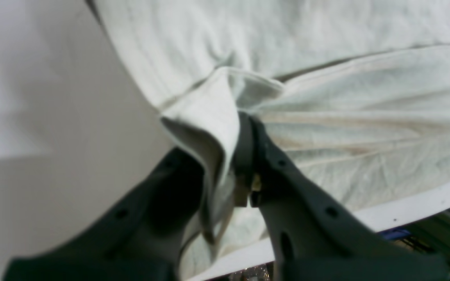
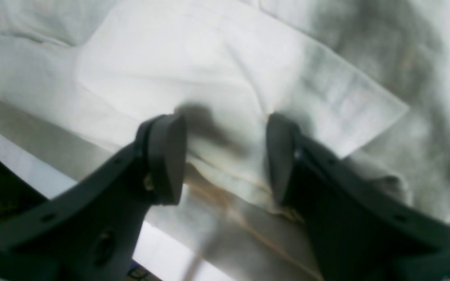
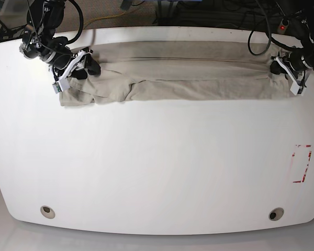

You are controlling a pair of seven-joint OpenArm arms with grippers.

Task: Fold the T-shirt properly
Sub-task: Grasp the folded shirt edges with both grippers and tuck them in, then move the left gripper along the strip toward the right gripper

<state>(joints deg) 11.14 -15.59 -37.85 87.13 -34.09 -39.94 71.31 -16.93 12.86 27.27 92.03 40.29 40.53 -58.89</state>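
White table [image 3: 157, 172] carries the T-shirt [image 3: 188, 78], stretched as a long folded strip along its far edge, where the left gripper [image 1: 234, 156] has a hemmed corner pinched between closed fingers at one end, while the right gripper [image 2: 225, 156] stands spread apart over the other end.

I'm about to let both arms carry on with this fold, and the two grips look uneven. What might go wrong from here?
1. The left gripper is shut on a bunched hem of the T-shirt, while the right gripper is open over the cloth. A pull now would likely drag one end only and skew the fold.
2. The shirt lies along the table's far edge; it could slip off.
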